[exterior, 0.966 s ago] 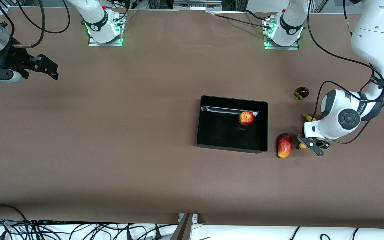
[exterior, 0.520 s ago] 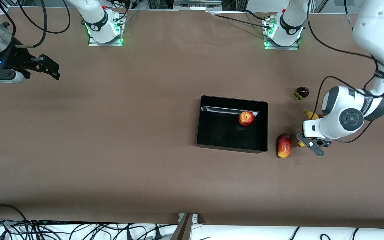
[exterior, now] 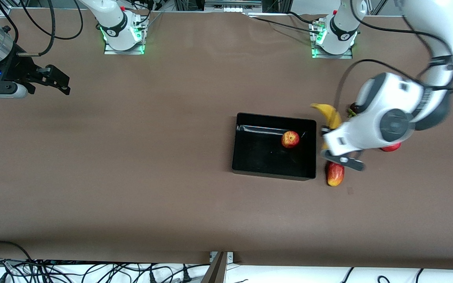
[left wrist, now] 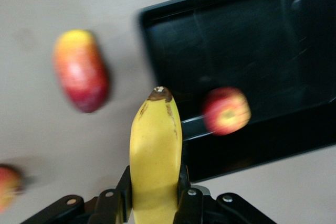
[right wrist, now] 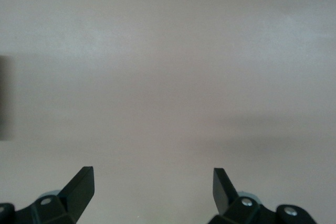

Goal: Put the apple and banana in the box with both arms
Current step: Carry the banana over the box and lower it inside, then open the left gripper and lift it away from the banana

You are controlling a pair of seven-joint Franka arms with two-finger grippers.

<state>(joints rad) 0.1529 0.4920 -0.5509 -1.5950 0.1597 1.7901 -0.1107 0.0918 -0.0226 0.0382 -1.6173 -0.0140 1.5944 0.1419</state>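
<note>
The red apple [exterior: 290, 139] with yellowish blotches lies in the black box [exterior: 250, 161], and shows in the left wrist view [left wrist: 227, 111] inside the box [left wrist: 173, 45]. My left gripper [exterior: 330, 147] is shut on the yellow banana [exterior: 330, 114] and holds it in the air over the table just beside the box's edge toward the left arm's end. In the left wrist view the banana [left wrist: 155, 156] sticks out from between the fingers [left wrist: 124, 190]. My right gripper [exterior: 59, 80] is open and empty, waiting over the right arm's end of the table; its wrist view shows bare table [right wrist: 168, 77].
An elongated red-and-yellow oval fruit [exterior: 334, 175] lies beside the box, under the left hand, and shows in the left wrist view [left wrist: 81, 71]. A smooth red round fruit [exterior: 391, 147] and a dark fruit [exterior: 353, 107] peek out by the left arm.
My left gripper has lifted the banana off the table and carried it toward the box. The red round fruit has come into view. The right arm has not moved.
</note>
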